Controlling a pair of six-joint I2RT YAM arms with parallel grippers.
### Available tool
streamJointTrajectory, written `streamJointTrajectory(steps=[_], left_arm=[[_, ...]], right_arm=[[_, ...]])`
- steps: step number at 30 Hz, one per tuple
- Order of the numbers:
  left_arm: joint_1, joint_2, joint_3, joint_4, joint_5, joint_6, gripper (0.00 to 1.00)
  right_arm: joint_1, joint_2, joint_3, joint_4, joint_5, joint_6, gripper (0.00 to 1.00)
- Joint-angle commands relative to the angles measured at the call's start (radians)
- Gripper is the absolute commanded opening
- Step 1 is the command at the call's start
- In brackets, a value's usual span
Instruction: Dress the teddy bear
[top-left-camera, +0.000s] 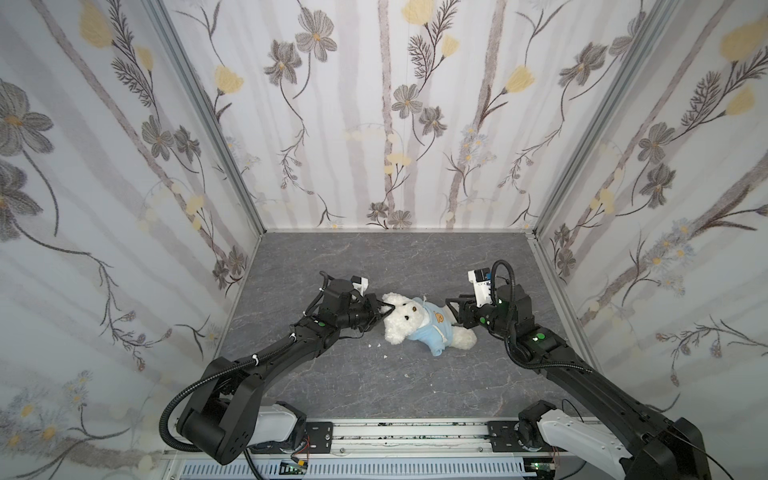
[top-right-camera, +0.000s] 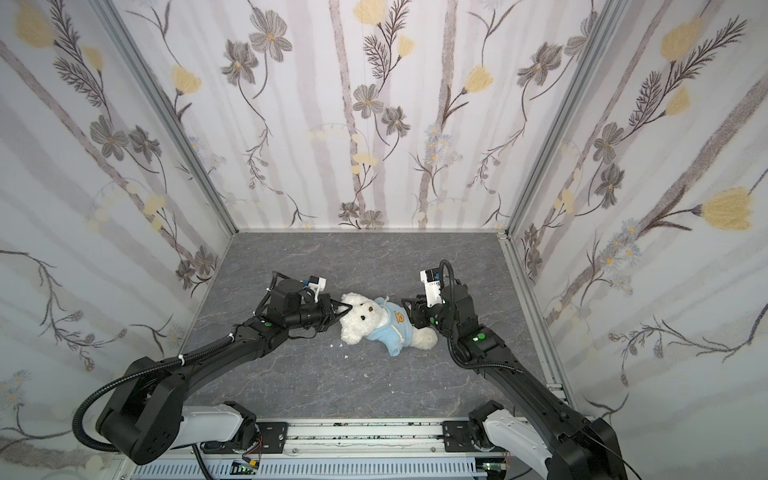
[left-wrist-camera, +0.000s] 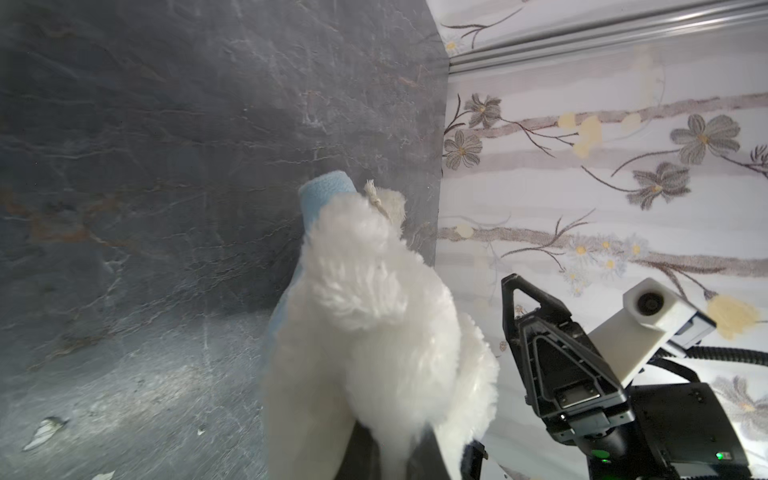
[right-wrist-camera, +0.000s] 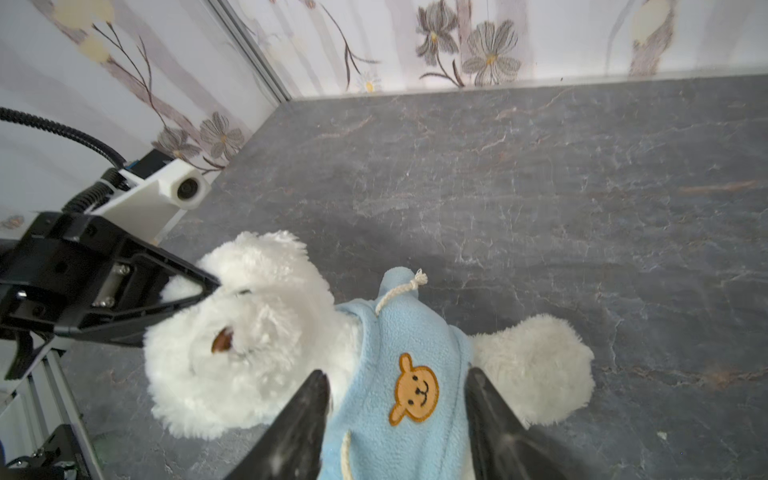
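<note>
The teddy bear (top-left-camera: 400, 320) (top-right-camera: 358, 323) is held face up above the grey table, head toward the left arm. A light-blue hoodie (top-left-camera: 432, 326) (right-wrist-camera: 399, 332) with an orange bear-face patch (right-wrist-camera: 415, 392) covers its torso; white legs stick out past the hem. My left gripper (top-left-camera: 388, 309) (top-right-camera: 348, 308) (left-wrist-camera: 395, 440) is shut on the bear's ear, with white fur (left-wrist-camera: 374, 311) filling that wrist view. My right gripper (top-left-camera: 452, 312) (top-right-camera: 409, 312) (right-wrist-camera: 397, 374) is open, its two black fingers (right-wrist-camera: 307, 407) standing on either side of the hoodie's body.
Small white scraps (top-left-camera: 384, 356) lie on the table in front of the bear. Flowered walls (top-left-camera: 124, 208) close in the left, back and right sides. A metal rail (top-left-camera: 415, 432) with both arm bases runs along the front edge.
</note>
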Motion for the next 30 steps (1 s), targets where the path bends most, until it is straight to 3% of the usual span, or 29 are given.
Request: streamJointTrajectory(steps=[1, 7, 15, 20, 27, 30], left_arm=[[0.039, 0.022, -0.027, 0.092, 0.051, -0.062, 0.05], [0.092, 0.107, -0.067, 0.099, 0.086, -0.032, 0.23], [0.157, 0.108, -0.097, 0.095, 0.033, 0.055, 0.46], [0.203, 0.072, -0.109, 0.035, -0.027, 0.167, 0.68], [0.204, -0.149, -0.012, -0.234, -0.361, 0.517, 0.9], [0.106, -0.289, 0.005, -0.229, -0.513, 0.732, 0.89]], right_arm=[[0.021, 0.03, -0.04, 0.025, 0.021, 0.009, 0.55], [0.032, 0.046, -0.104, 0.036, 0.009, 0.012, 0.57], [0.038, 0.046, -0.156, 0.079, 0.028, 0.055, 0.59], [0.038, 0.084, -0.163, 0.135, 0.013, 0.066, 0.59], [0.038, 0.117, -0.142, 0.154, -0.024, 0.069, 0.58], [0.037, 0.105, -0.136, 0.166, -0.051, 0.074, 0.58]])
